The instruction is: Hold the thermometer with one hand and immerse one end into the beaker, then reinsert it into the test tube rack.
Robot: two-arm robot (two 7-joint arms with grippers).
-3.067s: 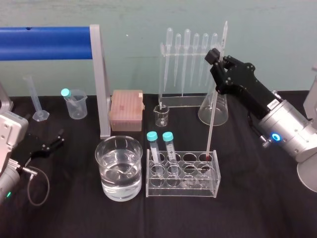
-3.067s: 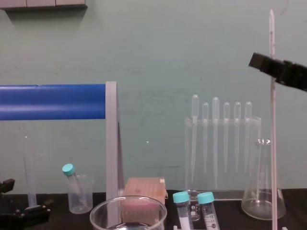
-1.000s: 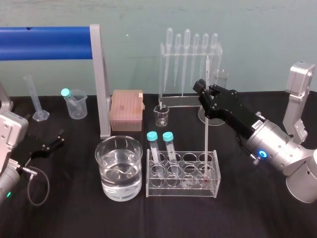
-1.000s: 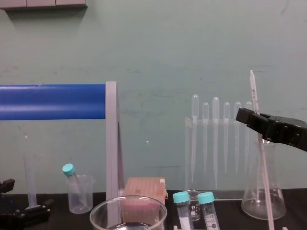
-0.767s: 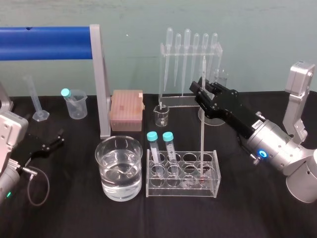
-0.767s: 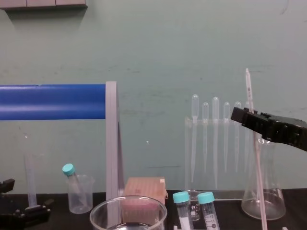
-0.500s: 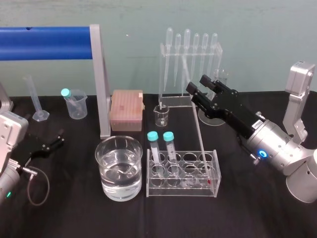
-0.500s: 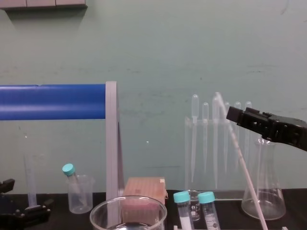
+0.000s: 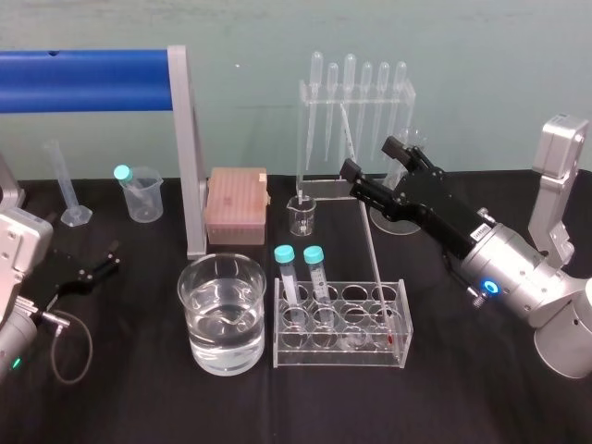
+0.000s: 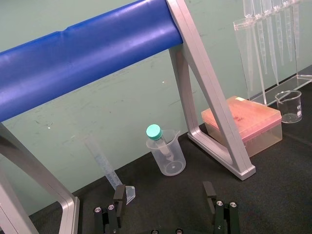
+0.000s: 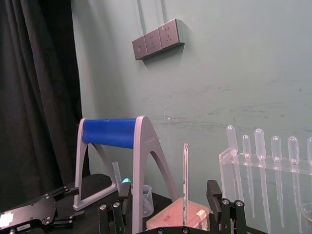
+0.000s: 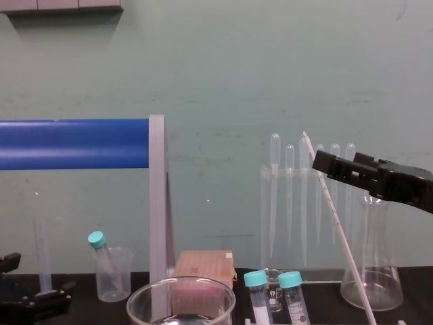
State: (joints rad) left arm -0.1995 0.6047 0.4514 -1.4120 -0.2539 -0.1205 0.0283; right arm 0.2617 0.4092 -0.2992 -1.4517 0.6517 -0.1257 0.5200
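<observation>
The thermometer (image 9: 365, 222) stands with its lower end in a right-hand hole of the clear test tube rack (image 9: 340, 344), its top leaning left and back. My right gripper (image 9: 368, 157) is open around its upper part. The rod (image 11: 185, 175) rises free between the two fingers (image 11: 214, 195) in the right wrist view. From the chest it slants up-left (image 12: 335, 217) past the right gripper (image 12: 336, 162). The wide beaker (image 9: 222, 314) with water stands left of the rack. My left gripper (image 9: 92, 270) lies parked at the table's left, open and empty (image 10: 163, 187).
Two teal-capped tubes (image 9: 301, 268) fill the rack's left holes. Behind stand a pipette stand (image 9: 356, 120), a conical flask (image 9: 400, 208), a small beaker (image 9: 302, 215) and a pink tip box (image 9: 237, 205). A blue-barred frame (image 9: 185, 148) rises at the left, with a cylinder (image 9: 67, 185) and plastic cup (image 9: 141, 196).
My right gripper has opened and let go of the thermometer. The rod, nearly upright a second ago, has tipped left and now leans in the rack.
</observation>
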